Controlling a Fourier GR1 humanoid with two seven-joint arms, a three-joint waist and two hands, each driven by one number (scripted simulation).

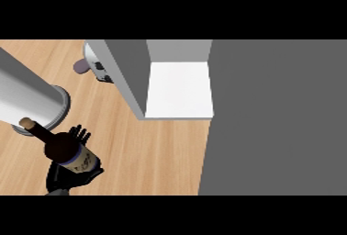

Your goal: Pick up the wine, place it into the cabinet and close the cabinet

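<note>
A dark wine bottle [64, 149] with a cork top and a purple-edged beige label sits at the lower left, its neck pointing up-left. My left hand [68, 176] is curled round its lower body, with fingertips [80, 133] showing past its right side. The cabinet's open door is a large dark grey panel filling the right half. The cabinet's compartment stands open, showing a white inner floor [180, 89]. The grey door [119, 78] is swung out to the right of the opening, with the cabinet's side wall on the left. The bottle is left of and below the opening.
A big light-grey cylinder [27, 98] with a rimmed end fills the upper left, right behind the bottle's cork. A small purplish object [80, 66] shows beyond the cabinet's left side wall. Bare wooden counter [156, 156] lies between the bottle and the cabinet.
</note>
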